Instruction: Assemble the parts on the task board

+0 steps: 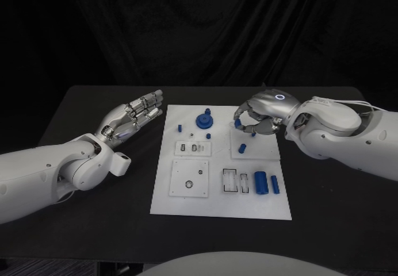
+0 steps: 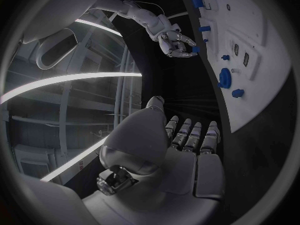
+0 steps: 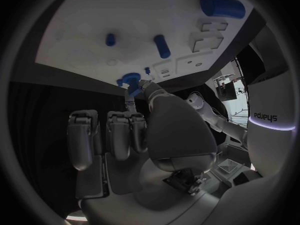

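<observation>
Left robot hand (image 1: 133,118): positioned over the black table (image 1: 91,224), just beside the left edge of the task board (image 1: 222,210). Fingers extended and slightly apart; nothing is held. The left wrist view (image 2: 187,150) confirms straight fingers and an empty palm.

Task board: white plate at the centre of the table. At its far end stands a blue gear-like part (image 1: 204,120), with a small blue peg (image 1: 179,128) to its left. Further right, a short blue peg (image 1: 242,148) lies on a raised white block. Near the right edge, toward the near end, a large blue cylinder (image 1: 260,182) and a slimmer blue cylinder (image 1: 274,184) lie side by side.

Right robot hand (image 1: 255,118): above the far right corner of the task board. Fingers curled downward, with a small blue part (image 1: 237,123) at the fingertips.
</observation>
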Action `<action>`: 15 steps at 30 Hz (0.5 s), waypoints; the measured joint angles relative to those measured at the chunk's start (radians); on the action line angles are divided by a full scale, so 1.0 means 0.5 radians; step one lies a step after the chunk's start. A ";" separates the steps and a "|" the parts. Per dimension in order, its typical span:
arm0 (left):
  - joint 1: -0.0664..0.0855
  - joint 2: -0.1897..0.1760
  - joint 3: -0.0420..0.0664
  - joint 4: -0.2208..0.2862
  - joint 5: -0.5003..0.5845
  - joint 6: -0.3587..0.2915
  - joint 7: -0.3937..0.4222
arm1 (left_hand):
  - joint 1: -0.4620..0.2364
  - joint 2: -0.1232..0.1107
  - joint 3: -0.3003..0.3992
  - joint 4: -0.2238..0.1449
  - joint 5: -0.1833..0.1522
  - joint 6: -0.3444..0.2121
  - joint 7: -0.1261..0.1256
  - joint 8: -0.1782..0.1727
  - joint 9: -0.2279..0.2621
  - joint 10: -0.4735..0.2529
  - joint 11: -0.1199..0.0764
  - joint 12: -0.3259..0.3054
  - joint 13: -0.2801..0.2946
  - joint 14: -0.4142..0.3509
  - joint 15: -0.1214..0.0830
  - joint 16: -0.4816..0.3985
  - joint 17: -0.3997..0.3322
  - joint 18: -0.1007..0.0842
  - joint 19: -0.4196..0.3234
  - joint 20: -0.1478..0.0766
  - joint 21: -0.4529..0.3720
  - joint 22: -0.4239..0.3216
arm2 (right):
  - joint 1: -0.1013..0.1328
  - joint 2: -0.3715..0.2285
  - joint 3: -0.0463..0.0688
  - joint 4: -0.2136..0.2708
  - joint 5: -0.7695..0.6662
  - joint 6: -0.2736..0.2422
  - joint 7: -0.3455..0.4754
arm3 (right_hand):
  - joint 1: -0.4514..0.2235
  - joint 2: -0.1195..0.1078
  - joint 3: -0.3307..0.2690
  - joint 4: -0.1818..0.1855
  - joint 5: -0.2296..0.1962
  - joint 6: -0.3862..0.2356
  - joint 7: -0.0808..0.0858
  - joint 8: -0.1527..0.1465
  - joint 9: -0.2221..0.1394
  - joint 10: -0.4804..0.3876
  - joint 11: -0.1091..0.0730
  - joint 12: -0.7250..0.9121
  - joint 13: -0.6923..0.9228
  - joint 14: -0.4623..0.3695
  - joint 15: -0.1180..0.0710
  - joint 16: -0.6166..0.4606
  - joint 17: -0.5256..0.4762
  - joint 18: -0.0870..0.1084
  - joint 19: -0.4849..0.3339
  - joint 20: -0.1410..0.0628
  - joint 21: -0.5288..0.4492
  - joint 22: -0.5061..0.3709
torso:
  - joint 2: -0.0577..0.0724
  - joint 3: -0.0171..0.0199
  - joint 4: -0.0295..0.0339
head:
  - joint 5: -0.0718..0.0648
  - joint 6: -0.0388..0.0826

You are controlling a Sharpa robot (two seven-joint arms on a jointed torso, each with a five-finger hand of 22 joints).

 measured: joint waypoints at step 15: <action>0.000 0.038 0.000 -0.021 0.000 0.003 0.000 | 0.000 0.000 0.006 -0.006 0.000 0.000 0.000 0.000 0.000 0.000 0.000 0.000 0.000 0.000 0.000 0.000 0.000 0.000 0.007 0.007 0.000 0.000 | -0.082 0.373 -0.001 -0.054 -0.039 0.097 -0.032 | -0.001 -0.001 0.006 -0.006 0.000 0.006 0.006 0.010 0.000 0.000 0.000 0.000 0.000 0.000 0.000 0.000 0.000 0.000 0.000 0.000 0.000 0.000 | 0.000 0.0023 0.000 | 0.002 -0.002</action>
